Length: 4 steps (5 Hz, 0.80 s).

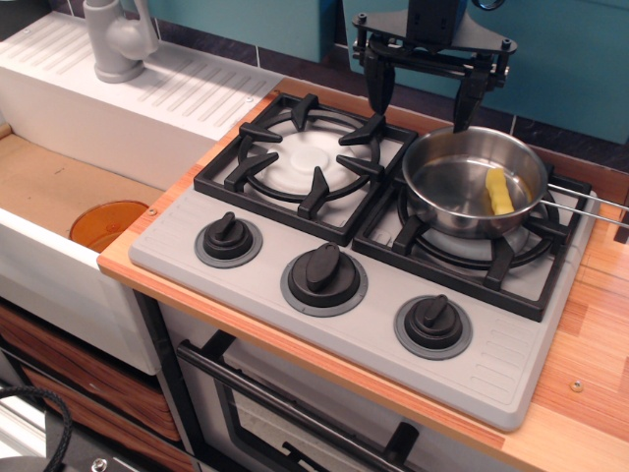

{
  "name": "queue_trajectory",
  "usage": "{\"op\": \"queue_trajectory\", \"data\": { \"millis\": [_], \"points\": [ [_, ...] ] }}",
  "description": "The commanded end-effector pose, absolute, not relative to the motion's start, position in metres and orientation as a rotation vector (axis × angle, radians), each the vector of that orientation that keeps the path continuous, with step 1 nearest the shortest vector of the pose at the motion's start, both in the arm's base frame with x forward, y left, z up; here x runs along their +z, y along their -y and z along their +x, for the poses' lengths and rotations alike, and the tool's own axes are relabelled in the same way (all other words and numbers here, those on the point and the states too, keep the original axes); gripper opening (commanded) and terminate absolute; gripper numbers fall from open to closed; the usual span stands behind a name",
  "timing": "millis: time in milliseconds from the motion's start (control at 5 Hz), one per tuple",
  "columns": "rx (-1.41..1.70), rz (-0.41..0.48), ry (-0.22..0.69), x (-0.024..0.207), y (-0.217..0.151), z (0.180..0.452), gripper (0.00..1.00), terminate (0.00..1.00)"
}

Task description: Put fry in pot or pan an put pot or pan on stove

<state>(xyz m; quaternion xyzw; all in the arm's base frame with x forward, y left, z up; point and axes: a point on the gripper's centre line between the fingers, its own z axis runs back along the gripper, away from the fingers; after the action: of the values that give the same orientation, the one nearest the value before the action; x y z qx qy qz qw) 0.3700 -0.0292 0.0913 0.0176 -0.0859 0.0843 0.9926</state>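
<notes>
Jaws spread wide and holding nothing, your gripper (421, 98) hangs above the back edge of the stove (364, 305), its two dark fingers (377, 87) pointing down, one over the rear of the left burner (303, 165) and the other just behind the rim of the pot (476, 182). You can see that neither finger touches the pot or the grates. The pot, a shiny round steel saucepan, sits squarely on the right burner (472, 258), resting on the black grate, with its thin wire handle (590, 203) reaching out to the right over the wooden table (580, 393). Inside the pot, the yellow crinkle-cut fry (499, 191) lies against the right inner wall, tilted slightly, its reflection showing on the polished bottom. The left burner stands bare, its white cap visible under the grate. Along the grey front panel of the stove you have three black round knobs (323, 269), set in a row from left to right. To the left of the stove, the white sink (138, 108) with its ribbed draining surface carries a grey tap (113, 39) at the back, and an orange round object (108, 224) lies in the lower basin beside the table's edge. Below the stove, a dark oven door handle (285, 408) runs across the front.
</notes>
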Motion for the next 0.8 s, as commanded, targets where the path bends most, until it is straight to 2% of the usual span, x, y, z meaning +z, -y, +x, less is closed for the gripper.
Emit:
{"op": "queue_trajectory", "data": {
  "millis": [0,400,600],
  "points": [
    [0.161,0.013,0.254,0.076,0.021,0.371,1.00,0.00],
    [0.171,0.001,0.288,0.053,0.023,0.361,1.00,0.00],
    [0.189,0.016,0.291,0.044,0.028,0.358,0.00,0.00]
  ]
}}
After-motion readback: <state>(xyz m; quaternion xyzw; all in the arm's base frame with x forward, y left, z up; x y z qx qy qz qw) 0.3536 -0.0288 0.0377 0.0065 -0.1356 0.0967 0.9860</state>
